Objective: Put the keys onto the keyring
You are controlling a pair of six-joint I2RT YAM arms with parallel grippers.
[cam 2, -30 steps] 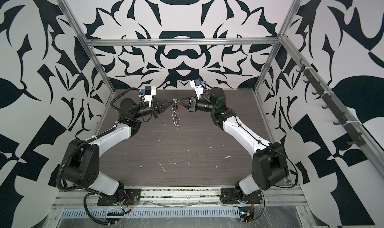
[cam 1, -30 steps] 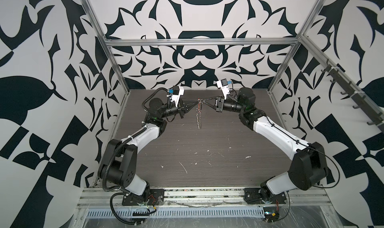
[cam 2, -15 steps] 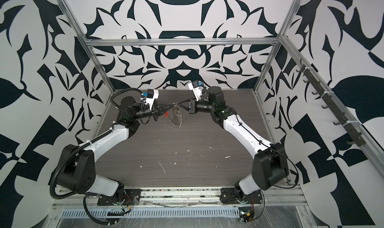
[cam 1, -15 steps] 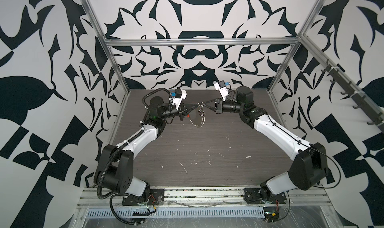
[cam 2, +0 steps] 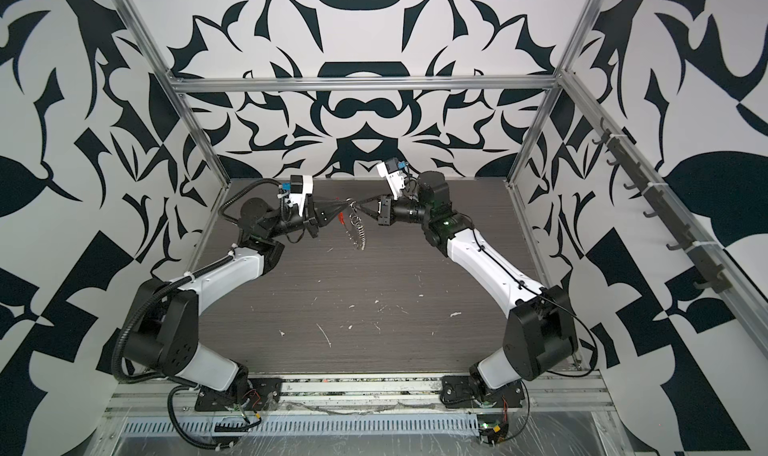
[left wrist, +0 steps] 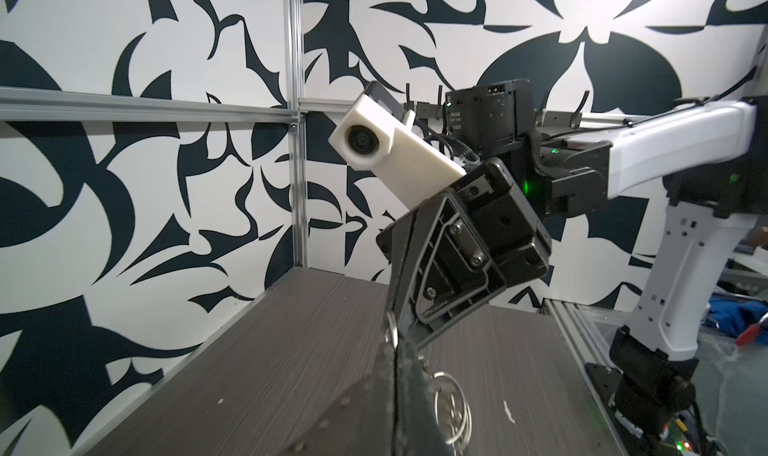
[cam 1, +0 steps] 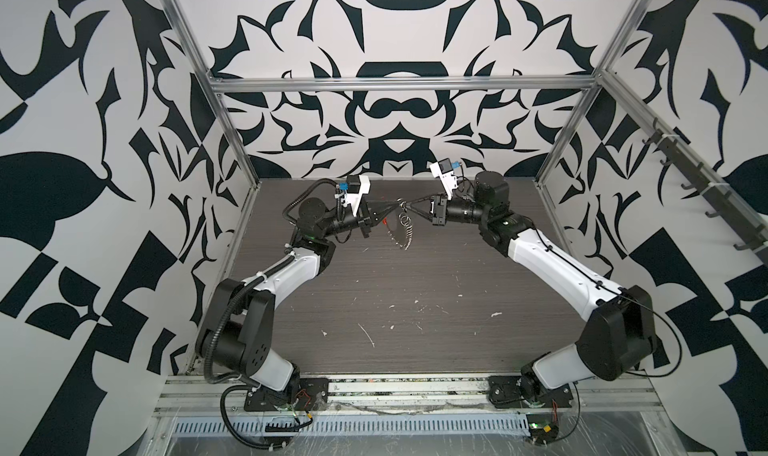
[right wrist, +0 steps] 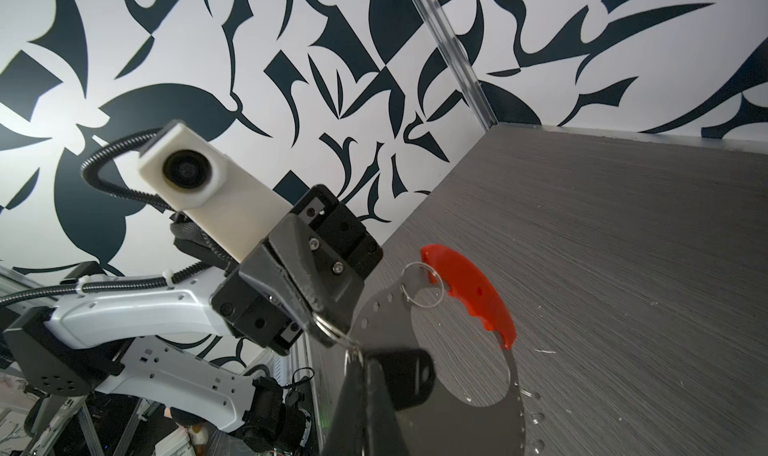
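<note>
In both top views the left gripper [cam 1: 395,206] and right gripper [cam 1: 412,204] were tip to tip in the air near the far edge of the scratched desk [cam 1: 415,283], with patterned walls [cam 1: 395,30] around. The keyring [cam 1: 406,233] hung between them. Left wrist view: the right jaws were closed. Right wrist view: the left jaws pinched the keyring's small ring [right wrist: 330,329], and the right jaws were closed.

Curved silvery metal keyring [right wrist: 384,314]: smooth, glossy, perforated. Its red grip section [right wrist: 465,283]: matt plastic. Dark grey wood-grain tabletop [cam 1: 415,275]: matt, scuffed. Aluminium frame rails [cam 1: 399,85]: satin finish.
</note>
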